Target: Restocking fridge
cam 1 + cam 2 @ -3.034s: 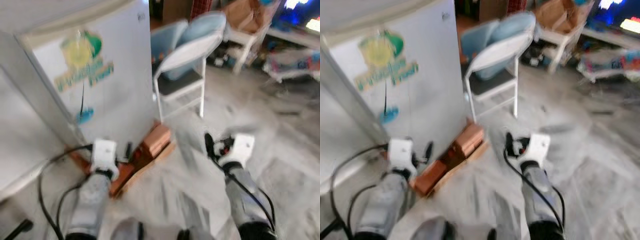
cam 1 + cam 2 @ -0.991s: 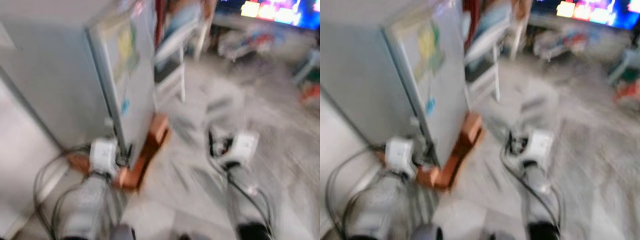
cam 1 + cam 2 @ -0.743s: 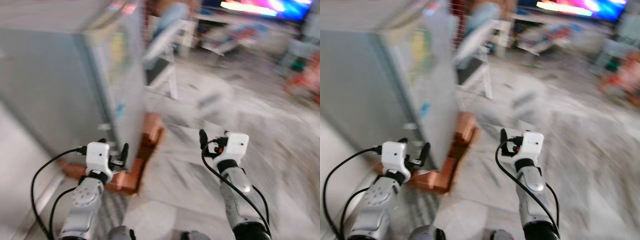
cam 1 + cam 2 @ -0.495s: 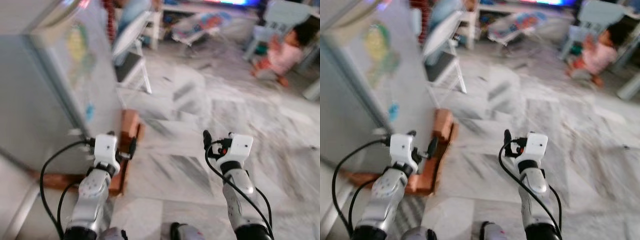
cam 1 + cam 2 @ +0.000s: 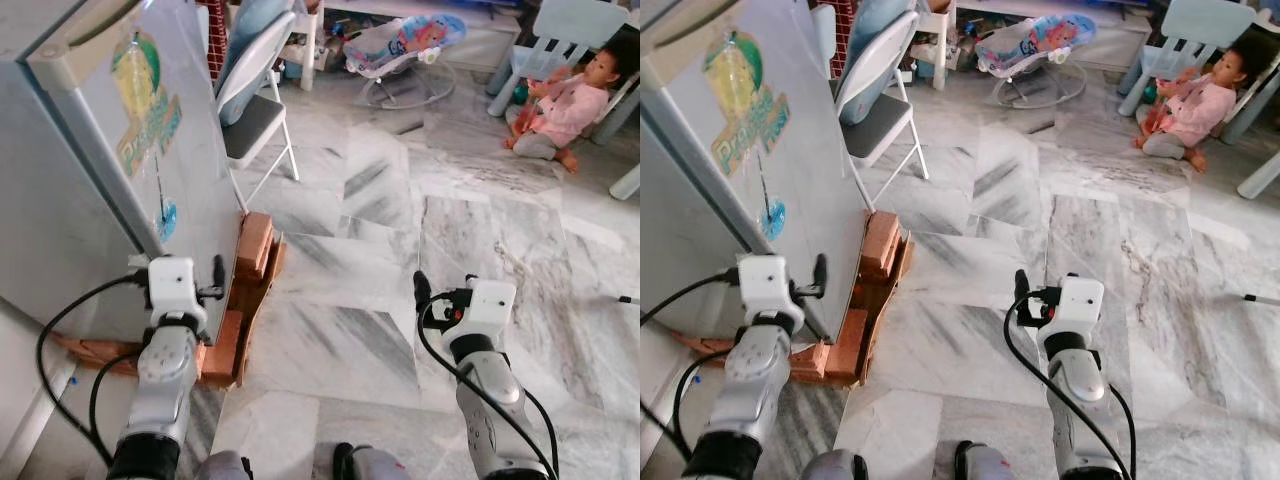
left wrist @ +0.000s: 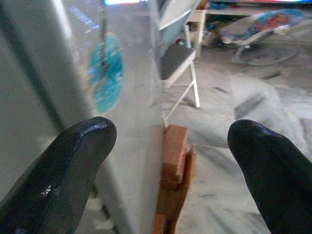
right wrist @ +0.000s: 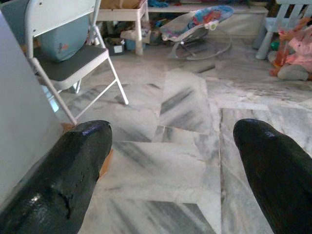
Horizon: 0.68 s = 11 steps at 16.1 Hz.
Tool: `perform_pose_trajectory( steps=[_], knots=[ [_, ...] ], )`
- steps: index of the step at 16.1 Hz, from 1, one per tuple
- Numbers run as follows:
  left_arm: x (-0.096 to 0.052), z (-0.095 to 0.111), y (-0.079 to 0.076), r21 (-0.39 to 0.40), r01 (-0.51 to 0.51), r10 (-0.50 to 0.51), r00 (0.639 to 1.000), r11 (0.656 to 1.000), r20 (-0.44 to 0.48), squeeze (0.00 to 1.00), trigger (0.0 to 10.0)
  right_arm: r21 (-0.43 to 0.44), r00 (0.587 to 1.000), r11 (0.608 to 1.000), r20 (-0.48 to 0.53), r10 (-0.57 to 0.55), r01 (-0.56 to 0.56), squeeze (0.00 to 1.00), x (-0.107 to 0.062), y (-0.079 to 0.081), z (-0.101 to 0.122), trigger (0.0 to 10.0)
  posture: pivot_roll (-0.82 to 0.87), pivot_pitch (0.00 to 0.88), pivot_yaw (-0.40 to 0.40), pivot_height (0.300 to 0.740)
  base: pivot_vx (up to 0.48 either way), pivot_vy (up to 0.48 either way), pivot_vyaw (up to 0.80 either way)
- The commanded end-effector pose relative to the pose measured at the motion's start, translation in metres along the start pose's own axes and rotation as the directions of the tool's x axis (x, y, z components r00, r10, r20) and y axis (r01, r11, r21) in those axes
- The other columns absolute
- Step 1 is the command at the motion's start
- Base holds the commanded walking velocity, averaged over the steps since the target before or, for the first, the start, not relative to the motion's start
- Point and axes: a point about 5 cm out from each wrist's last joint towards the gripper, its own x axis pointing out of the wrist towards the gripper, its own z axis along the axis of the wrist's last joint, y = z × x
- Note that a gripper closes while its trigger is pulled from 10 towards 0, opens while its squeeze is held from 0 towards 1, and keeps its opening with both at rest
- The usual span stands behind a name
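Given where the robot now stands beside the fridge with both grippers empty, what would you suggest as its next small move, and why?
Probably move the left gripper to the edge of the fridge's door. The robot stands at its side wall, by the bricks under it, and no door handle shows. The left gripper hangs open near that corner, and the right gripper is open over bare floor. A child sits well off to the right, so the move looks safe.

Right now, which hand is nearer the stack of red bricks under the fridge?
Left. The left hand hangs open right beside the stack of red bricks at the grey fridge; the right hand, also open, hovers over bare marble floor farther off.
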Motion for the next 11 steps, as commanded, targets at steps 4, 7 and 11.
perform_pose_trajectory(
  steps=[4, 7, 11],
  knots=[
    [0.022, 0.010, 0.014, 0.049, -0.075, 0.074, 0.997, 0.996, 0.031, 0.00, 10.0, -0.021, 0.999, 0.999, -0.030, 0.038, -0.038, 0.00, -0.002, 0.002, -0.001, 10.0, 0.10, 0.115, -0.074, 0.740, 0.000, 0.000, 0.00],
    [0.039, 0.022, 0.026, 0.079, -0.129, 0.125, 0.991, 0.989, 0.049, 0.00, 10.0, -0.021, 0.998, 0.999, -0.032, 0.048, -0.049, 0.00, -0.001, 0.005, 0.001, 10.0, 0.09, 0.116, -0.079, 0.740, 0.000, 0.000, 0.00],
    [0.048, 0.028, 0.033, 0.084, -0.153, 0.148, 0.987, 0.985, 0.059, 0.00, 10.0, -0.009, 0.998, 0.999, -0.039, 0.048, -0.048, 0.00, -0.003, 0.005, -0.001, 10.0, 0.09, 0.120, -0.076, 0.740, 0.000, 0.000, 0.00]
  ],
)
